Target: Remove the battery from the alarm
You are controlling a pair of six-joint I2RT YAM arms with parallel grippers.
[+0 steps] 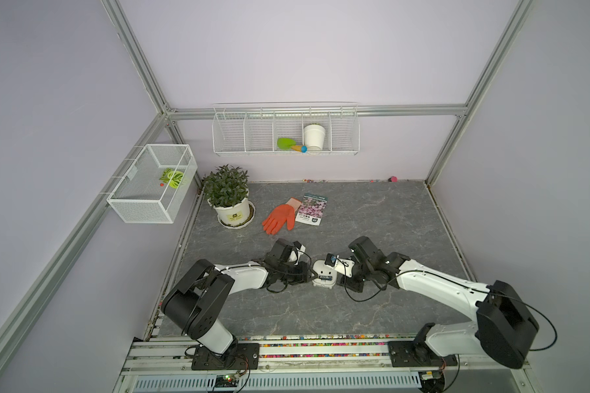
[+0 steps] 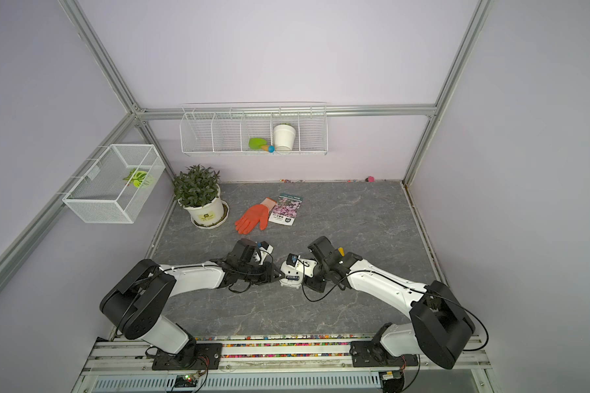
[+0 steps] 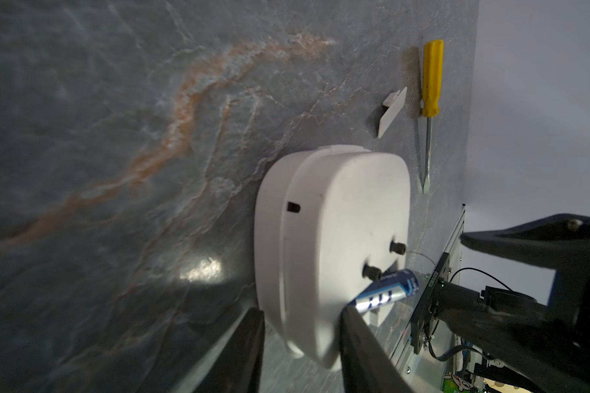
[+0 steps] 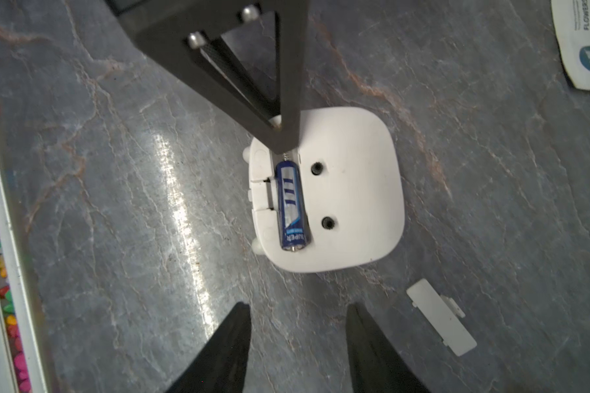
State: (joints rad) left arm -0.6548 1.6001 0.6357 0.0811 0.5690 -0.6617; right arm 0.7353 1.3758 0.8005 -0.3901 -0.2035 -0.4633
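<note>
**Battery half out, alarm pinned by my left gripper**

I have the alarm point(image 4: 348, 190) lying face down on the desk point(image 4: 116, 170), about midway between the left and right edges and somewhat nearer the front edge than the back. In both top views it sits between my two arms point(image 1: 324, 272).

My left gripper point(image 3: 300, 309) is closed partway on the alarm's body. One of its fingers point(image 4: 286, 102) presses on the white back at the spring end of the slot.

The battery point(image 4: 292, 204) lies in that open slot along one side of the back. Its far end tilts up clear of the plastic point(image 3: 385, 292).

My right gripper point(image 4: 298, 306) hangs near the alarm, jaws well apart and empty.

The cover point(image 4: 440, 316) lies flat on the desk beside the alarm, not touching it. The screwdriver point(image 3: 430, 85) lies just past the cover.
</note>
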